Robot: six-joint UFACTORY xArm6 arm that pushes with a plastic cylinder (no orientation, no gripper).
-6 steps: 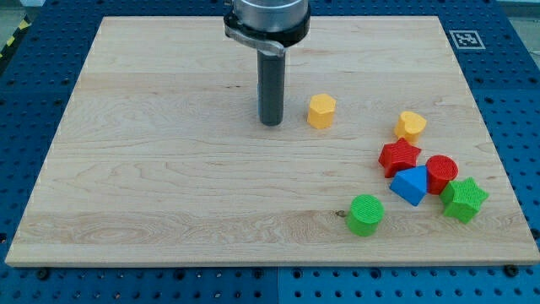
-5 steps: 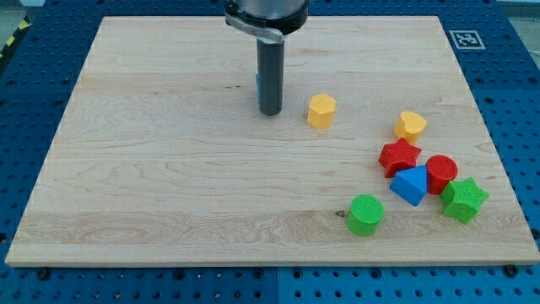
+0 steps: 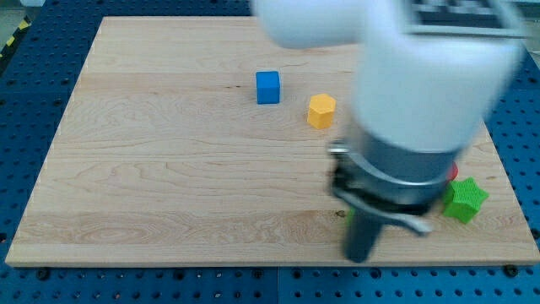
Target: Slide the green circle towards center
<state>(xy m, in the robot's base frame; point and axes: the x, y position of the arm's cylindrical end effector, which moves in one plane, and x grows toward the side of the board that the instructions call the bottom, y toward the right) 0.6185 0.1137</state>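
The arm fills the view's right and is blurred. My tip is low on the wooden board, near its bottom edge. The rod stands in front of the green circle, and only a thin green sliver shows at the rod's left side. The tip is on the circle's bottom side; I cannot tell whether they touch.
A blue cube and a yellow hexagon lie toward the view's top centre. A green star lies at the right, with a sliver of the red circle above it. The arm hides the other right-side blocks.
The arm has swung from the top centre, beside the blue cube, down to the bottom right at the green circle. The blue cube is now uncovered. No block has visibly moved.
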